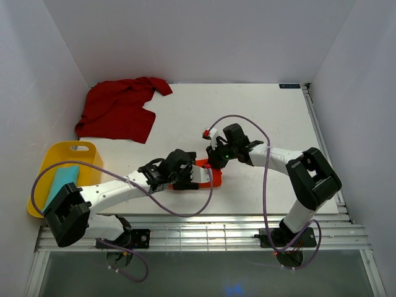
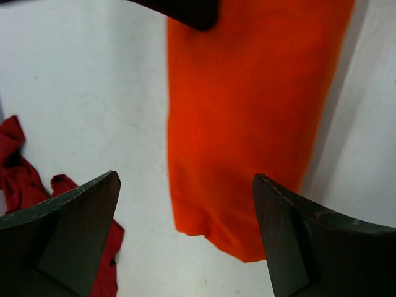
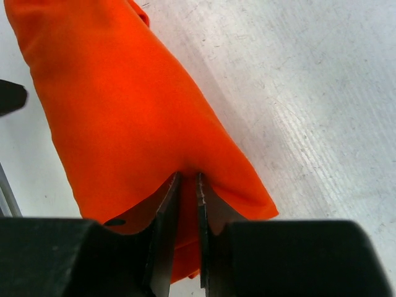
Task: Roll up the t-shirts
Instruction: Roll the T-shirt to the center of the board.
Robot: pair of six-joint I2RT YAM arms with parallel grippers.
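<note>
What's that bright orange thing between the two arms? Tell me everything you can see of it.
It is an orange t-shirt of plain soft cloth, smooth and unprinted, gathered into a long narrow bundle with gentle creases. It lies on the white table near the front edge, between the arms. The right gripper is shut on a fold at one end. The left gripper stands wide open over the other end, not gripping it. No sleeves or collar show.

No legible text; small label (image 1: 289, 86) at table (image 1: 266, 114) corner unreadable.
</note>
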